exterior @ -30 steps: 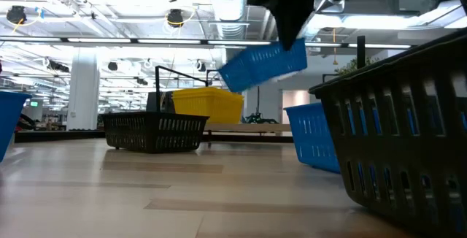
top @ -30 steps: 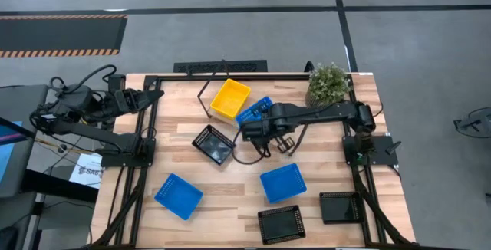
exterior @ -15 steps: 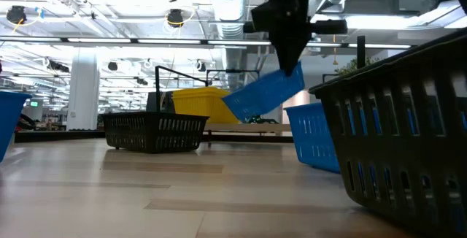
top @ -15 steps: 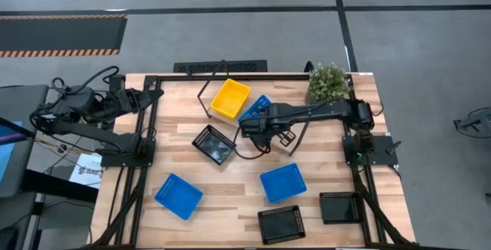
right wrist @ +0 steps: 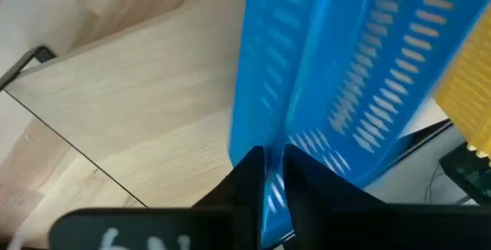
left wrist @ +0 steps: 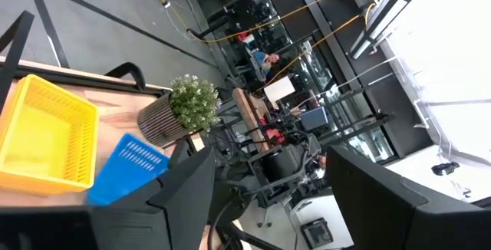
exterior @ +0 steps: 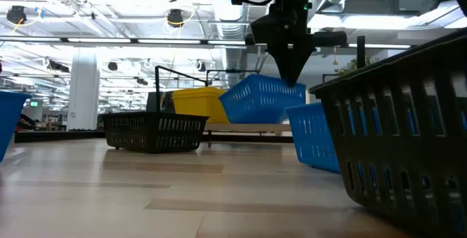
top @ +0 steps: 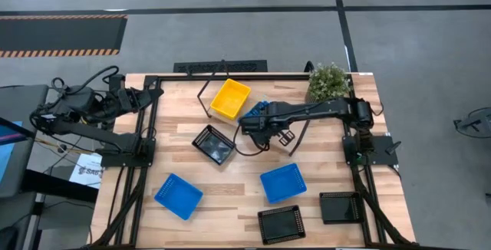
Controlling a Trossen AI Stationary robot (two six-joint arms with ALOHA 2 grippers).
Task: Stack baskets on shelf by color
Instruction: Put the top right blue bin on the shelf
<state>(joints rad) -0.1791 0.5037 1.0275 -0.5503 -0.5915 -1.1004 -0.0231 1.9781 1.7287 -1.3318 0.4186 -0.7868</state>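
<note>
blue slotted basket (exterior: 259,99), yellow basket (top: 230,99)

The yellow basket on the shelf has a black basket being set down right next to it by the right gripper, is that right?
Not quite. The basket in the right gripper is a blue basket, not black. The low view shows its blue slatted wall hanging from the fingers beside the yellow basket, and the right wrist view shows the fingers either side of its blue wall. The rest stands.

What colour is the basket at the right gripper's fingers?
Bright blue: the basket under the right gripper shows best in the low view.
</note>
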